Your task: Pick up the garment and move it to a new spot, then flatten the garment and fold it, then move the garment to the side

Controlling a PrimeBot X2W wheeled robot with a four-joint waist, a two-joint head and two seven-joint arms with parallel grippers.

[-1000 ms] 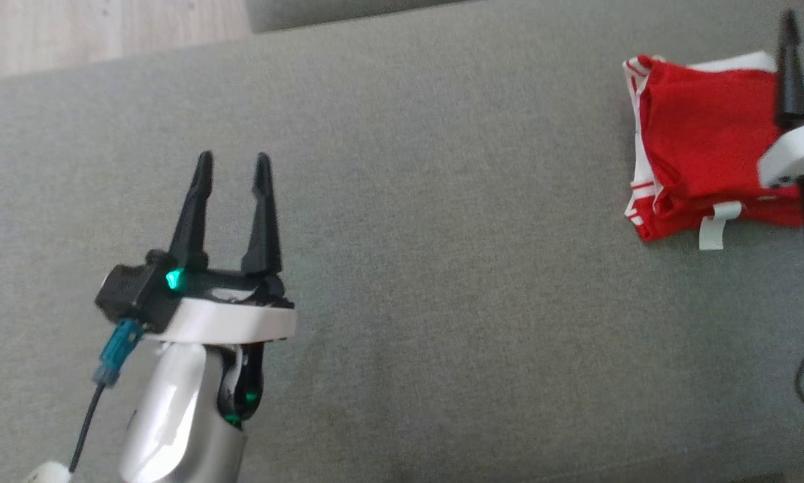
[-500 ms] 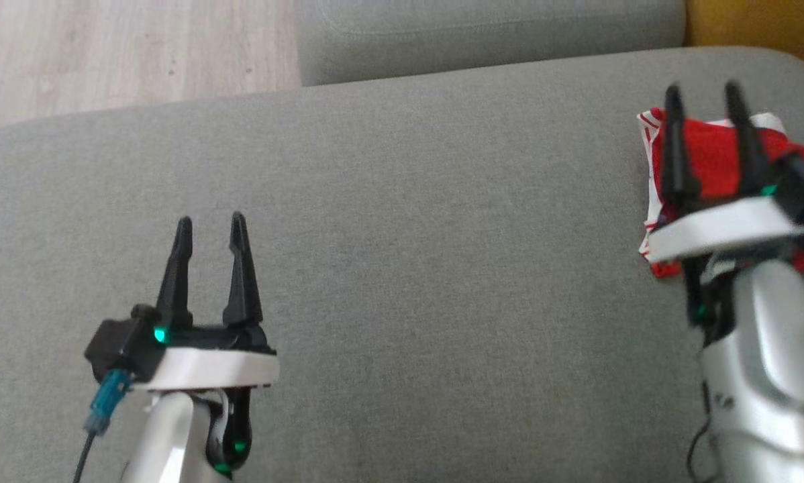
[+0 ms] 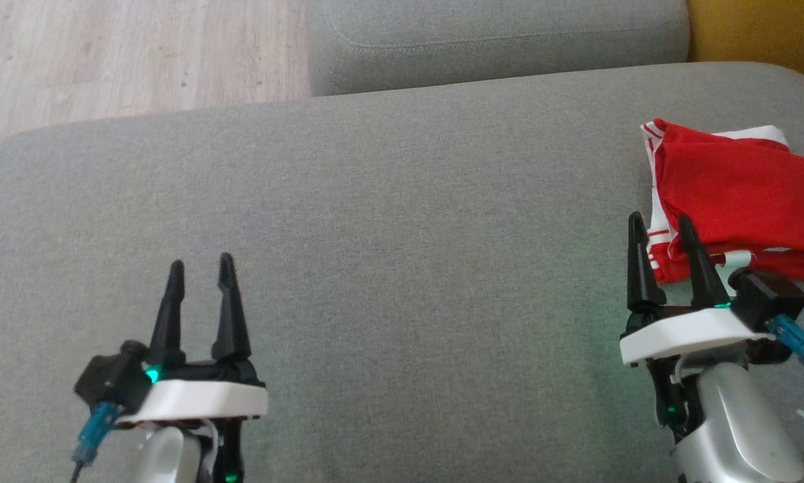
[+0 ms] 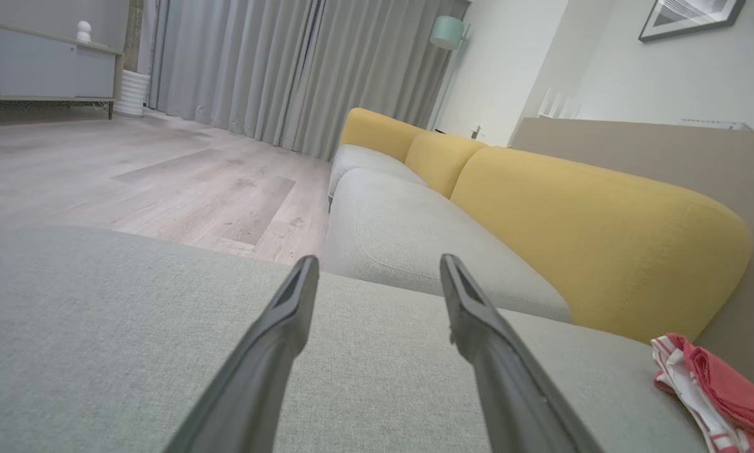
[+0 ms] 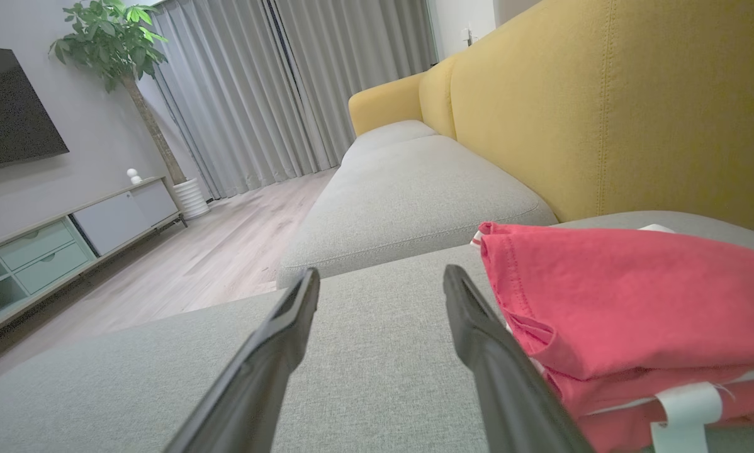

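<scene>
The garment, red with white stripes and folded into a small stack, lies at the far right of the grey seat cushion. It is also in the right wrist view and small at the lower right of the left wrist view. My right gripper is open and empty, low at the right, its fingertips just beside the garment's near-left corner. My left gripper is open and empty at the lower left, far from the garment. The open fingers rise in each wrist view.
A second grey seat cushion adjoins at the top. Yellow backrests stand behind the garment on the right. Wooden floor lies beyond the cushion's far left edge. A TV cabinet and curtains stand far off.
The head camera has tilted, shifting the whole picture. My right gripper has drawn back from over the garment to below its near-left corner. The left gripper sits lower in view. The garment stays folded.
</scene>
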